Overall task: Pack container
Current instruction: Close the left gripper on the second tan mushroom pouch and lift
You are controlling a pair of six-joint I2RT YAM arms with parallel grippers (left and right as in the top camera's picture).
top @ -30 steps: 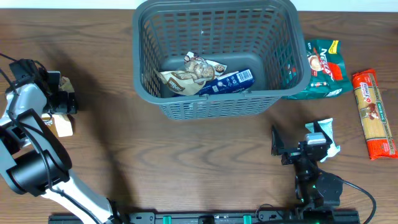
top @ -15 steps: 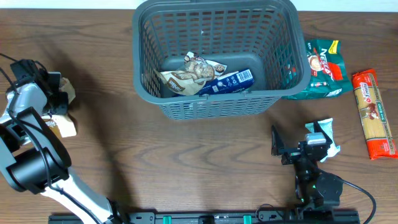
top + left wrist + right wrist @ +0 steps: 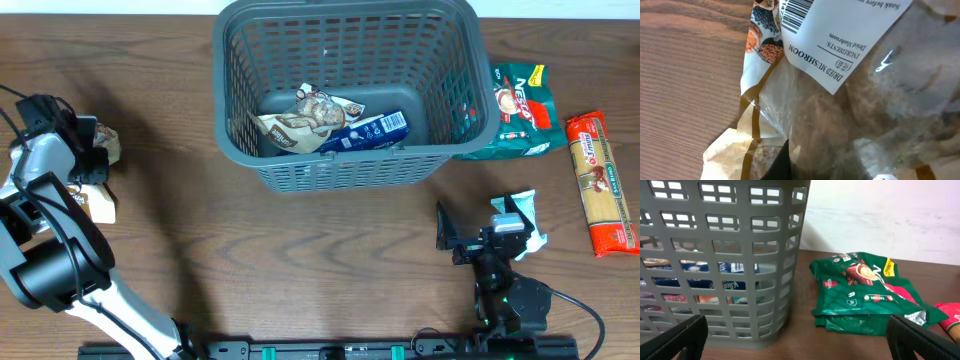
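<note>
The container (image 3: 345, 165), a dark grey slotted basket, stands at the back centre of the table, and its wall fills the left of the right wrist view (image 3: 715, 255). It holds a beige snack packet (image 3: 305, 118) and a blue packet (image 3: 372, 130). At the far left, my left gripper (image 3: 97, 155) is shut on a clear dried mushroom packet (image 3: 102, 205). That packet (image 3: 850, 90) fills the left wrist view, pressed against one dark finger (image 3: 782, 162). My right gripper (image 3: 480, 235) stands open in front of the basket's right corner, with nothing between its jaws (image 3: 800, 345).
A green coffee packet (image 3: 520, 110) lies against the basket's right side, also seen from the right wrist (image 3: 865, 290). A red pasta packet (image 3: 600, 180) lies at the far right. A white and teal packet (image 3: 527, 222) sits beside the right arm.
My left gripper has gone from open to shut on the dried mushroom packet, and the packet has shifted slightly. The right arm has not moved.
</note>
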